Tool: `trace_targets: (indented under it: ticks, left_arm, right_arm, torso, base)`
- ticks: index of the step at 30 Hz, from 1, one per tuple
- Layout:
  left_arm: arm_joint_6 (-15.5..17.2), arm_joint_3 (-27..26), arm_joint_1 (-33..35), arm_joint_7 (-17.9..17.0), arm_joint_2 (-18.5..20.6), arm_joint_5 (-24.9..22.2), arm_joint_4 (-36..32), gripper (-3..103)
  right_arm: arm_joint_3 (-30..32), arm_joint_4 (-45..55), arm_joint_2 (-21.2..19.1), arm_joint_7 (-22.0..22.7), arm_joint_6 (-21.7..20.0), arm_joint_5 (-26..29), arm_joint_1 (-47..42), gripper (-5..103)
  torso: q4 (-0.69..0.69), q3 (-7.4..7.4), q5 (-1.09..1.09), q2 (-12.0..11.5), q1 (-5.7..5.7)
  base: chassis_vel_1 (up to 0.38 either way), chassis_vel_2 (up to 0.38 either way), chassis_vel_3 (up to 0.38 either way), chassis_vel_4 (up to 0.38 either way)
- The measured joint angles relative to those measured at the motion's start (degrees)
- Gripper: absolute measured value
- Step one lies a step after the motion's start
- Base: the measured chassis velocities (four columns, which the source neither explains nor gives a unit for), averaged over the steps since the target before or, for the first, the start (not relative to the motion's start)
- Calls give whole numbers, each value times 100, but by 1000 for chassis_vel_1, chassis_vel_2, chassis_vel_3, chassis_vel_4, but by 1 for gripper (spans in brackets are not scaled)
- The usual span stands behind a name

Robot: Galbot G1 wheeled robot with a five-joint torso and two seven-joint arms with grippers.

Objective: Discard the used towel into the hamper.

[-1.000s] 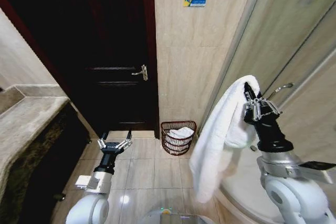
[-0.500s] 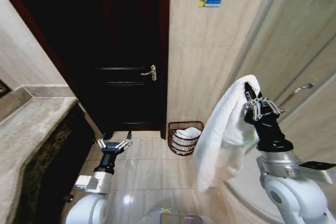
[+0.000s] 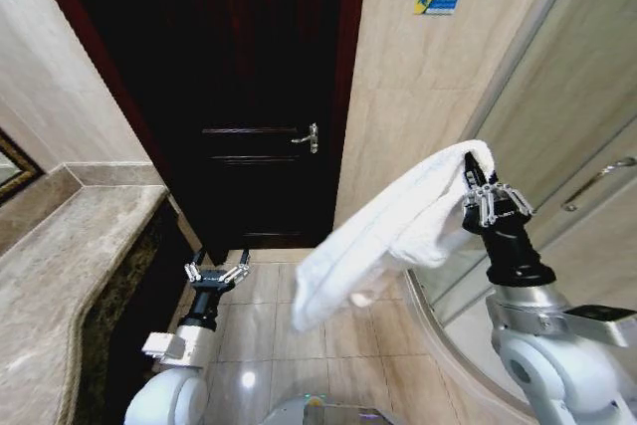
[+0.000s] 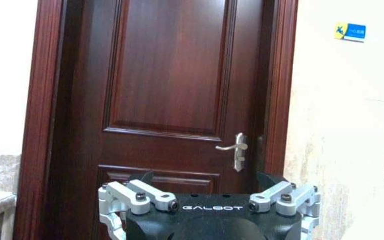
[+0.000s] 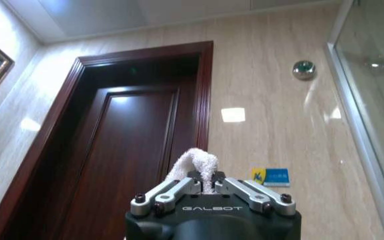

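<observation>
the right gripper [image 3: 476,189] is raised at the robot's right, its fingers clamped on one end of the white towel [image 3: 383,236], which trails out toward the middle in front of the dark wooden door [image 3: 254,106] and beige tiled wall [image 3: 418,87]. in the right wrist view a tuft of the towel [image 5: 195,165] pokes up between the closed fingers. the left gripper [image 3: 216,273] hangs low over the tiled floor [image 3: 299,345] with its fingers spread open, holding nothing, beside the marble counter [image 3: 70,256].
</observation>
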Motion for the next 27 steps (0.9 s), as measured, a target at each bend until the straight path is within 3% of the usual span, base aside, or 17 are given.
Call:
trace_targets:
  ticks: [19,27]
  left_arm:
    - [0,-1,0,0,2,0,0,100]
    - [0,-1,0,0,2,0,0,100]
  right_arm:
    - [-61,0,154,-188,148,26,208,5]
    - [-14,-28,119,-205,250,80,260,5]
  torso:
    - [0,4,-1,6,4]
    - [1,107,-1,200,95]
  base:
    - [-7,-7,4,10]
    - [0,0,0,0]
